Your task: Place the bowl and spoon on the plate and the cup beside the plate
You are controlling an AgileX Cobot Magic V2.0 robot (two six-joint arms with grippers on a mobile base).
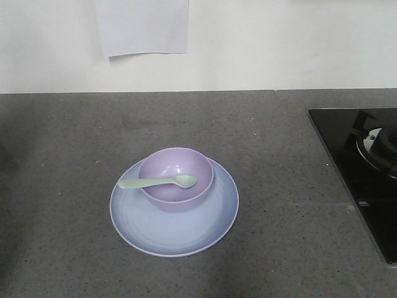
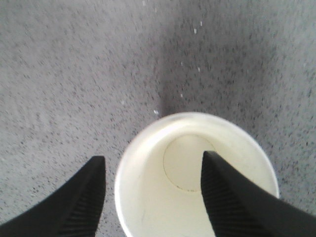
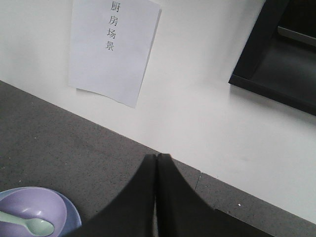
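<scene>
The lavender bowl [image 1: 176, 197] stands on the pale blue plate [image 1: 173, 234] at the middle of the grey counter. The mint-green spoon [image 1: 158, 182] lies across the bowl, its head inside and its handle over the left rim. Neither arm nor the cup shows in the front view. In the left wrist view I look down into the cup [image 2: 158, 207], white inside. My left gripper [image 2: 153, 157] is open, still above the cup, one finger over the left of its rim and the other over its opening. My right gripper [image 3: 156, 155] is shut and empty, up and right of the bowl [image 3: 29, 205] and spoon [image 3: 29, 225].
A black glass hob [image 1: 356, 180] with a burner [image 1: 379, 146] takes up the counter's right side. A white wall runs along the back with a paper sheet [image 1: 142, 25] taped on it. A dark cabinet opening [image 3: 281, 54] is on the wall at the right.
</scene>
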